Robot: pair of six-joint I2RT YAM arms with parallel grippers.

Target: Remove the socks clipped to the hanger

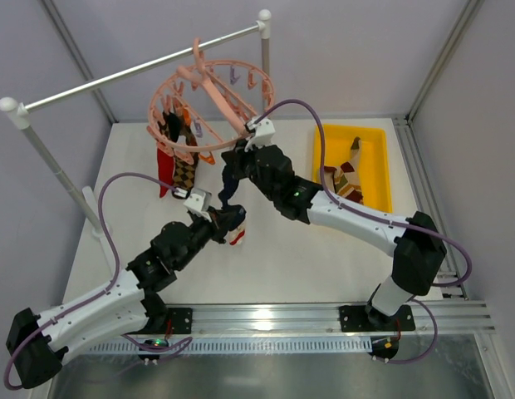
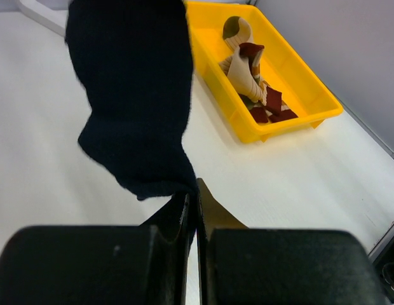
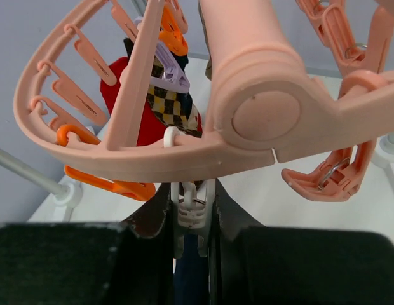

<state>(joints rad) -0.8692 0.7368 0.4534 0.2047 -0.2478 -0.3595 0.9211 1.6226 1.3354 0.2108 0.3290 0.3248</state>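
Observation:
The salmon-pink hanger (image 1: 209, 98) hangs from the grey rail. Red, black and argyle socks (image 1: 173, 158) are clipped on its left side. A navy sock (image 1: 228, 189) hangs from a white clip at the ring's near edge. My right gripper (image 1: 241, 152) is shut on that white clip (image 3: 194, 213), right under the hanger ring (image 3: 248, 121), with the navy sock (image 3: 190, 279) below it. My left gripper (image 1: 231, 221) is shut on the lower end of the navy sock (image 2: 136, 95). A red sock (image 3: 124, 105) and an argyle sock (image 3: 173, 109) show behind the ring.
A yellow tray (image 1: 374, 158) stands at the right with tan and dark red socks (image 2: 248, 73) in it; it also shows in the left wrist view (image 2: 292, 89). The grey rail (image 1: 141, 71) rests on white posts (image 1: 12, 110). Grey walls enclose the table.

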